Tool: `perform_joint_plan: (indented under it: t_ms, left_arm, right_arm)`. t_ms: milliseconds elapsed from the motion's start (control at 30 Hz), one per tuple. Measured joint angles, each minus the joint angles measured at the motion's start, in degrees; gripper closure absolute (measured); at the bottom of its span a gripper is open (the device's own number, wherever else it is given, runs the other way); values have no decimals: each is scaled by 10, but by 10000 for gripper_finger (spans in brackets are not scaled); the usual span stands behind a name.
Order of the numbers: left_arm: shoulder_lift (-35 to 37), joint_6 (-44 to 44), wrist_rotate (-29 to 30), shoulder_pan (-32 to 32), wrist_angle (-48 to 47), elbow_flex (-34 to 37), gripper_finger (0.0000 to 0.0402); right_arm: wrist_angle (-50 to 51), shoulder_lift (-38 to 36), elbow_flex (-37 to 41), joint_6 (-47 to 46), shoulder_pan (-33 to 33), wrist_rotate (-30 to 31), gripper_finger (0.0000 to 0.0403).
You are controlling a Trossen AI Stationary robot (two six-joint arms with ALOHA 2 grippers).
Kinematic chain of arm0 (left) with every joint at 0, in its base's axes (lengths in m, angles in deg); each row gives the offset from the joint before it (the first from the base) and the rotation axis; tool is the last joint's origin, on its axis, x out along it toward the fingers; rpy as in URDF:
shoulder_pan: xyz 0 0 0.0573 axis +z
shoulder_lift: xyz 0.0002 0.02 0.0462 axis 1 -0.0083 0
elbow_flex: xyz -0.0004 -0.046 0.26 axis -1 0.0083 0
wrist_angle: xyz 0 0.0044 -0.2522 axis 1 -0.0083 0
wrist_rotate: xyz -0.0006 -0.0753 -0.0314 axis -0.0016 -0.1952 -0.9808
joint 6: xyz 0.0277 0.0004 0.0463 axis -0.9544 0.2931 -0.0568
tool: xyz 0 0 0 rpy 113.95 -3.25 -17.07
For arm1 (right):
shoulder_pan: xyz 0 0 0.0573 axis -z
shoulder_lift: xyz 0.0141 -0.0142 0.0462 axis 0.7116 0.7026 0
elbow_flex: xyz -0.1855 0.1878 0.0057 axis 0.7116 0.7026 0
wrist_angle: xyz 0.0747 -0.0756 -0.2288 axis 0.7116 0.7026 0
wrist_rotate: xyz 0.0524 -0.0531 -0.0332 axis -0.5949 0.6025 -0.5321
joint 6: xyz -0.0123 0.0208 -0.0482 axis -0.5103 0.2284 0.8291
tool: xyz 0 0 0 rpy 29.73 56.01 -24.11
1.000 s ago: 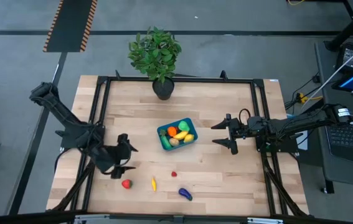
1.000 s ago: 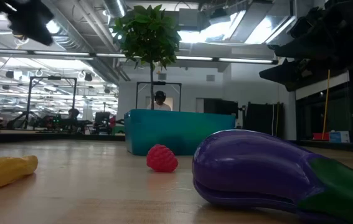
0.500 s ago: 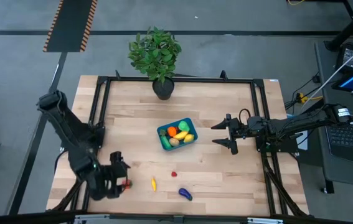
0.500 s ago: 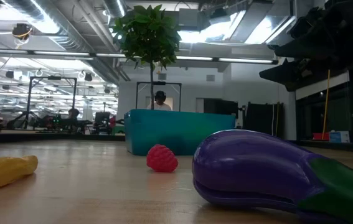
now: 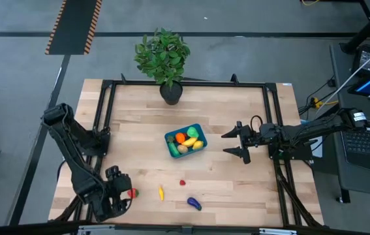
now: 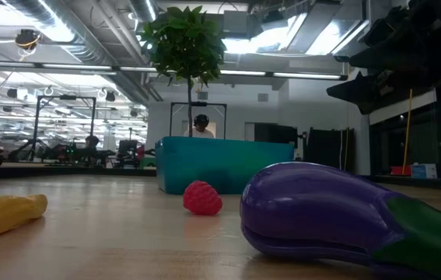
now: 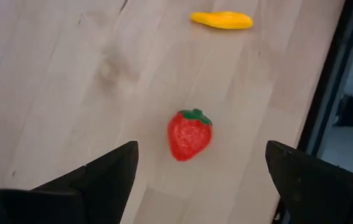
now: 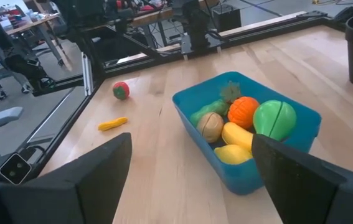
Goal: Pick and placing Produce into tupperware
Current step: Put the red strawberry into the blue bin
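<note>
Toy strawberry (image 7: 190, 134): red, green cap, lying on bare wood near the tabletop's front-left corner, directly beneath the left gripper (image 7: 198, 177). Judged light, rigid plastic with a smooth, bumpy skin that could slip; best taken across its widest red part, fingers straddling the body rather than the cap.

Left gripper (image 5: 121, 192): fingers spread wide, one either side of the strawberry, not touching it, nothing held. The arm reaches along the left edge of the tabletop and bends down steeply at the front, wrist pointing at the wood.

Other loose produce along the front edge: yellow toy banana (image 5: 161, 192) just beside the strawberry; small red raspberry (image 5: 183, 183) nearer the middle; purple eggplant (image 5: 194, 203) closest to the front edge.

Tupperware (image 5: 171, 139): teal, at the middle of the tabletop, already holding several pieces, among them an orange (image 8: 244, 111), a green round fruit (image 8: 274, 119) and yellow items.

Right gripper (image 5: 239, 141): fingers apart, empty, hovering between the tupperware and the right edge, arm stretched level from that side.

Potted plant (image 5: 163, 57): at the back edge.
</note>
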State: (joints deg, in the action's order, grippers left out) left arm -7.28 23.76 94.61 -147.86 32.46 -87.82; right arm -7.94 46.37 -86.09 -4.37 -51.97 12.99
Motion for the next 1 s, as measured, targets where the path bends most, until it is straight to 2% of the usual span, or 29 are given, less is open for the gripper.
perform_joint_plan:
  t_ms: [333, 1000]
  left_arm:
    - [0, -29, 1, -7, 13, 0, 61]
    - [1, -1, 4, 9, 55, 1, 61]
  right_arm:
    - [0, 0, 0, 0, 0, 0, 70]
    - [-3, 0, 0, -30, 0, 1, 70]
